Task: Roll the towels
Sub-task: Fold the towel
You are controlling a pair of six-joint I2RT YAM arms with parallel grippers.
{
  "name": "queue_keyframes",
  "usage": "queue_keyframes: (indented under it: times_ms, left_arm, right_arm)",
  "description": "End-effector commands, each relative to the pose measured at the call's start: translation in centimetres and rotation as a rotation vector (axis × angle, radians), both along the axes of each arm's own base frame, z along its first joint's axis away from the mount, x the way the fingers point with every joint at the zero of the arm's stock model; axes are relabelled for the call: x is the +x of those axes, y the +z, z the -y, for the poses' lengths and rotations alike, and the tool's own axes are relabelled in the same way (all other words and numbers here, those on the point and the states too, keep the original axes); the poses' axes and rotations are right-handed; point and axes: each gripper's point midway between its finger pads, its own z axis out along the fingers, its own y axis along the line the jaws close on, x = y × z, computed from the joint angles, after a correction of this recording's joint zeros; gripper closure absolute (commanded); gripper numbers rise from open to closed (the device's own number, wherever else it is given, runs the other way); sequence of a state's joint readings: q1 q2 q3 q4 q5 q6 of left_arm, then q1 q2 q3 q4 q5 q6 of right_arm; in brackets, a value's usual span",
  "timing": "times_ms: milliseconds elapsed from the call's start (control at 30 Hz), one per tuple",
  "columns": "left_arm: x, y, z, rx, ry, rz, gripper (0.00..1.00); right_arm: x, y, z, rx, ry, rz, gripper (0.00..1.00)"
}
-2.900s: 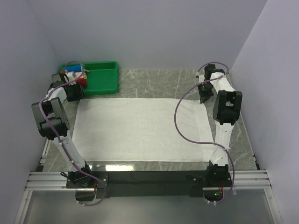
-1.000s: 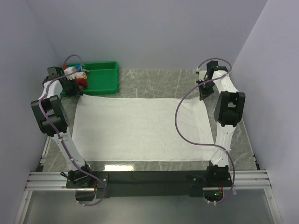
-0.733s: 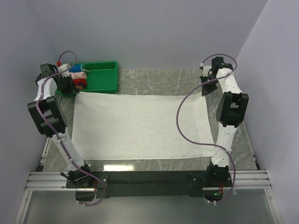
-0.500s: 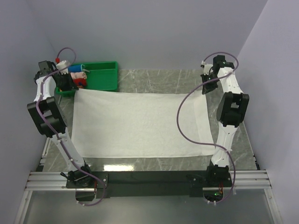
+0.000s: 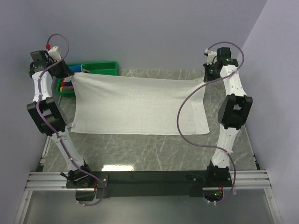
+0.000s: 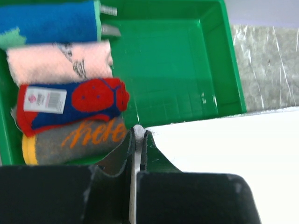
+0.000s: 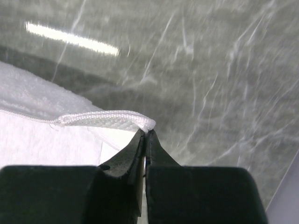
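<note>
The towel (image 5: 140, 105) is spread wide across the far half of the desk (image 5: 154, 149), held up by its two far corners. Its top edge sags a little between the arms. Its lower edge runs straight across near the middle of the desk, and whether that edge touches the marble cannot be told.

The left claw (image 5: 70, 74) is raised at the far left corner, over the left end of the bin (image 5: 100, 67). In the left wrist view its jaws are nearly closed on the towel's corner: the left claw (image 6: 138, 135) pinches a thin white edge, and the towel (image 6: 224, 158) spreads away to one side. Beyond the fingertips lies the bin (image 6: 187, 70), with four rolled cloths (image 6: 70, 100) side by side at one end: blue, pink, red and blue, and grey with orange letters. The rest of the bin shows bare green floor.

The right claw (image 5: 205, 79) is raised near the far right corner. In the right wrist view the right claw (image 7: 145, 135) is pinched tight on the hemmed corner of the towel (image 7: 46, 116). The hem folds over just above the fingertips, and the grey marble desk (image 7: 210, 70) lies behind it.
</note>
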State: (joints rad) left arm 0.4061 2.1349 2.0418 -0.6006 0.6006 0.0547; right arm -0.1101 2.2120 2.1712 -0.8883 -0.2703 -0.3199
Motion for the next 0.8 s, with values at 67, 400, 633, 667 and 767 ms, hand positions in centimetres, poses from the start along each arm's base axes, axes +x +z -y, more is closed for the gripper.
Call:
queue_keyframes:
  times_ms: [67,400,633,667,767]
  left_arm:
    - [-3.4,3.0,-1.8,0.083,-0.044,0.063,1.0]
    - [-13.7,-5.2,-3.6,0.138,-0.091,-0.332,1.0]
    - [-18.1,-8.5,-3.3,0.145,-0.101,-0.513,1.0]
    - [-18.3,-9.0,-3.8,0.166,-0.084,-0.527,1.0]
    - [-18.9,-10.6,-4.1,0.167,-0.06,-0.572,1.0]
  right_arm:
    - [-2.3,4.4,1.6,-0.081,0.024,0.102,1.0]
    - [-10.5,-1.8,0.9,-0.076,0.142,-0.189,1.0]
    - [-14.9,-4.6,1.5,-0.093,0.191,-0.423,1.0]
    - [-15.2,-5.0,1.8,-0.101,0.185,-0.438,1.0]
    - [-16.3,-6.3,2.3,-0.112,0.188,-0.489,1.0]
